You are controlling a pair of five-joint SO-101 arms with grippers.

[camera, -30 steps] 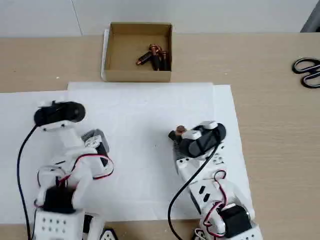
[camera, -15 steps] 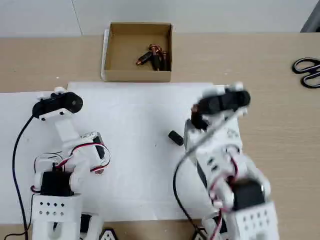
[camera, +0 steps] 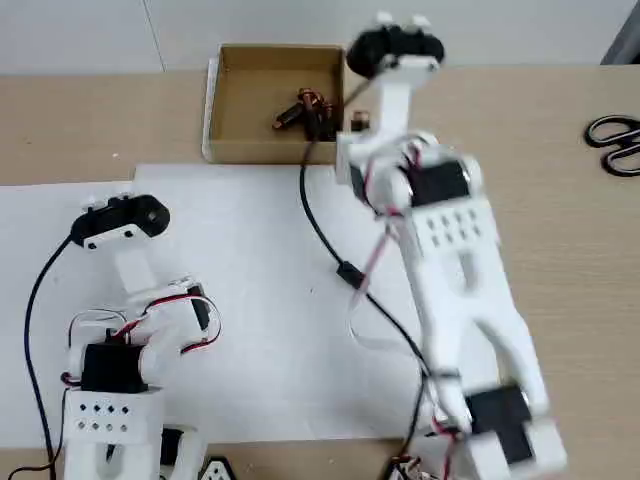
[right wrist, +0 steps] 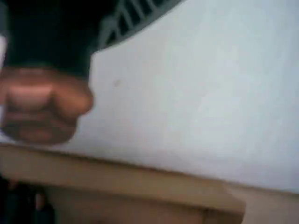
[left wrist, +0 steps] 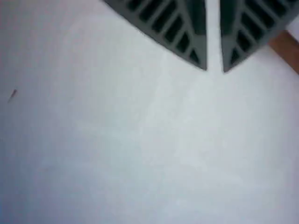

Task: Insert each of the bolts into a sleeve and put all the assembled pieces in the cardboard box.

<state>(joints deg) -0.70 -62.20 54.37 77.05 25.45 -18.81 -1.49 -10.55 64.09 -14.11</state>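
Observation:
The cardboard box (camera: pixel 232 95) stands at the back of the table with several assembled copper-and-black pieces (camera: pixel 310 112) in its right part. My right gripper (camera: pixel 356 122) is stretched out to the box's right wall, shut on a black sleeve (right wrist: pixel 46 42) with a copper bolt head (right wrist: pixel 44 109) sticking out. The box's edge (right wrist: pixel 140 186) lies just below it in the right wrist view. A small black piece (camera: pixel 349 272), like a sleeve, lies on the white paper (camera: pixel 260 260). My left gripper (left wrist: pixel 214 70) hangs over bare paper, shut with nothing in it; the left arm (camera: pixel 125 222) is folded back at the left.
Black scissors (camera: pixel 615 140) lie on the wooden table (camera: pixel 560 230) at the far right. The right arm's black cable (camera: pixel 320 225) trails across the paper. Bare paper spreads between the two arms.
The right arm swung from mid-paper out to the box's right wall, carrying the bolt piece. The small black piece stayed on the paper. The left arm barely shifted.

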